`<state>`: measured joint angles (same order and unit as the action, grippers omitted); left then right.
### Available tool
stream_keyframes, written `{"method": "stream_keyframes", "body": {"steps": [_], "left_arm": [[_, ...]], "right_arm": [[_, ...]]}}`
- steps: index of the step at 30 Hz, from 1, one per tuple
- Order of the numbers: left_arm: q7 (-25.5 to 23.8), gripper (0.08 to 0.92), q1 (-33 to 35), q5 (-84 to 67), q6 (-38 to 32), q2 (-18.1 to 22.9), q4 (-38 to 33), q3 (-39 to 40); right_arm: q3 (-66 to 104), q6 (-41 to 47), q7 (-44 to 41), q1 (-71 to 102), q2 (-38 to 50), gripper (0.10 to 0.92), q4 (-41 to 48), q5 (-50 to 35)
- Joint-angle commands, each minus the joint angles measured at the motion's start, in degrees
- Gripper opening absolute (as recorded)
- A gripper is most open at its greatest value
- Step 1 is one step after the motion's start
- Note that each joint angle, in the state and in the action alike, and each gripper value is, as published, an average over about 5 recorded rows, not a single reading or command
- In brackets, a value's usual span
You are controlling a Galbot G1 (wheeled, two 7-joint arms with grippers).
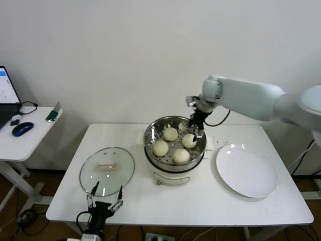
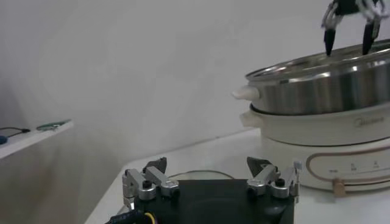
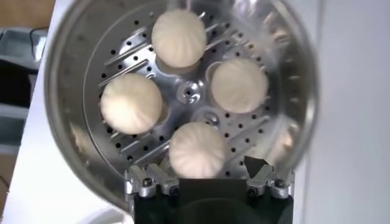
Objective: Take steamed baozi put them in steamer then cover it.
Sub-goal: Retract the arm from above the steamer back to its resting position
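Baozi (image 3: 179,38) x4, smooth domes, in perforated steel steamer (image 3: 79,73).

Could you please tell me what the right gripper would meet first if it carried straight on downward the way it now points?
Most likely the baozi directly beneath the open right gripper, inside the steamer. The wrist view shows that bun between the fingertips, though the exact depth is unclear.

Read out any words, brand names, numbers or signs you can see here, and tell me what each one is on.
Nothing can be read for certain.
Steamer: its white cooker base bears a faint embossed brand mark, too blurred to read.
Cooker base, lower front: small markings by the copper-coloured line, too small to read.
Laptop screen on the side table: only blue and white patches, no legible text.
Cover, plate, baozi: no writing visible.
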<state>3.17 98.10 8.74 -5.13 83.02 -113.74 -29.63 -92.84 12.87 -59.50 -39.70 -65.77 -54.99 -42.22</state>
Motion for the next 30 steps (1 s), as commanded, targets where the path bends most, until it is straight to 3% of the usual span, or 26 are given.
{"method": "stream_keyframes", "body": {"steps": [1,8,18,24,30], "left_arm": [[0.12,0.823,-0.55,0.11,0.18,0.22,0.25,-0.24],[0.45,0.823,-0.98,1.44,0.39,1.70,0.27,-0.39],[0.88,0.823,0.66,4.48,-1.32,1.33,-0.63,-1.85],[0.97,0.823,1.13,6.50,-2.05,1.10,-1.52,-2.19],[1.07,0.823,1.12,9.74,-1.54,1.01,-2.63,-2.09]], "right_arm": [[6.85,-8.54,12.38,-2.92,15.03,0.823,-9.29,-3.77],[15.26,-14.00,29.28,5.37,28.88,0.823,-18.41,-6.33],[47.74,-19.19,40.01,35.58,42.91,0.823,-26.42,-5.27],[67.75,-21.19,46.06,57.45,45.16,0.823,-31.21,-3.60],[96.75,-20.32,47.95,83.36,38.98,0.823,-34.60,-0.90]]}}
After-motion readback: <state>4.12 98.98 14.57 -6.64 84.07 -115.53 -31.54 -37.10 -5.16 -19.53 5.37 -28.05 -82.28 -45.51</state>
